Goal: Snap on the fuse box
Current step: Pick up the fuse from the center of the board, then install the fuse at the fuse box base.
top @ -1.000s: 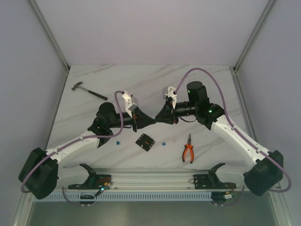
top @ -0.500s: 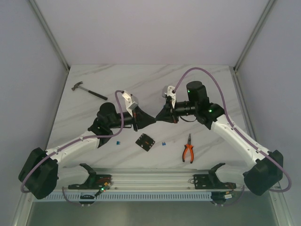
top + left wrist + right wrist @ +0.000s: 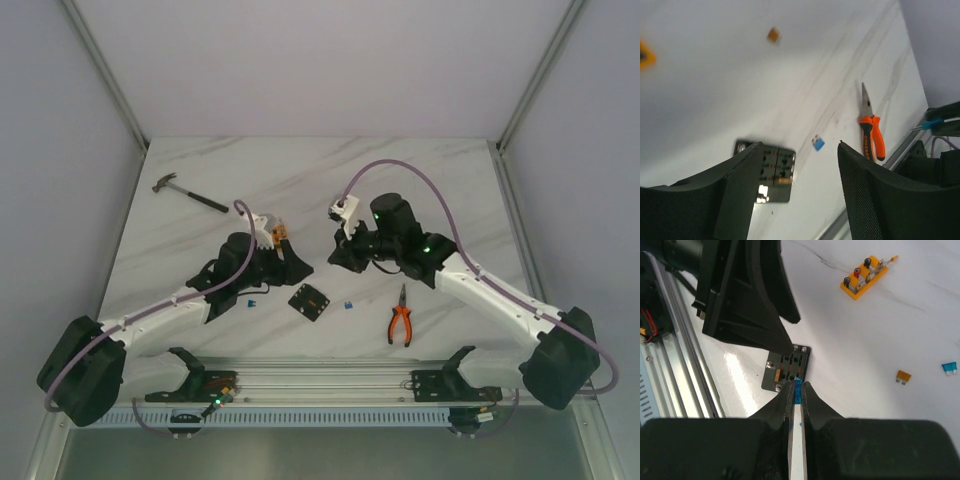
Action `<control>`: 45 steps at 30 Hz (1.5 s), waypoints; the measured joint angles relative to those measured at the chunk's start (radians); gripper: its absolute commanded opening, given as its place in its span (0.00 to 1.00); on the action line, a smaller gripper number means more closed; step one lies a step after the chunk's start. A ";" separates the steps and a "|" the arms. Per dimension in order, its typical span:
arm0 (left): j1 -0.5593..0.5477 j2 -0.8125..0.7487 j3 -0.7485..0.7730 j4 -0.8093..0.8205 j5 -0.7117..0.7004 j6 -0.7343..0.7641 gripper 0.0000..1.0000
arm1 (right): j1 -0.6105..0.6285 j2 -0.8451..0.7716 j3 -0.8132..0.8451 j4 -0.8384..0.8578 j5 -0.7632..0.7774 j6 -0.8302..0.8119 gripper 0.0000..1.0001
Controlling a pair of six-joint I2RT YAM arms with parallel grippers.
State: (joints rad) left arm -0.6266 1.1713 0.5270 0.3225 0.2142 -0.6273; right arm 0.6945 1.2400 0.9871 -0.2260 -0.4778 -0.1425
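Near the front middle of the counter [image 3: 400, 190]: fuse box [image 3: 310, 301], black and square, lying flat on the marble between the two arms.
Fuse box slots: rows visible in the right wrist view, with one orange piece at a near corner; the rest too small to tell.
Left jaws: spread wide with nothing between them, aimed at the fuse box and apart from it. One dark finger [image 3: 735, 197] covers part of the box in the left wrist view.
Right jaws: pressed together on a small blue fuse [image 3: 798, 389], pinched upright at the tips and held in the air beyond the far right side of the fuse box. Not touching the box.
Pliers [image 3: 401, 327]: orange-handled, to the right of the fuse box, nose pointing away from the arm bases.
Loose blue fuse [image 3: 349, 304]: on the counter between fuse box and pliers.
Second loose blue fuse [image 3: 250, 303]: left of the fuse box, beside the left arm.
Orange fuse [image 3: 903, 375]: flat on the counter, apart from the fuse box.
Orange block [image 3: 864, 276]: dark and red knobs on top, well beyond the fuse box.
Hammer [image 3: 190, 194]: far left of the counter, well apart from everything else.
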 measured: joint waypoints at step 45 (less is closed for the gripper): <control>-0.032 0.329 0.054 -0.125 -0.074 -0.336 0.28 | 0.327 0.172 -0.085 0.120 0.639 0.448 0.00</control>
State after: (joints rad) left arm -0.6586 1.5005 0.5808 0.1978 0.1402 -0.9630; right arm 1.0214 1.4120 0.9020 -0.1062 0.1608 0.3058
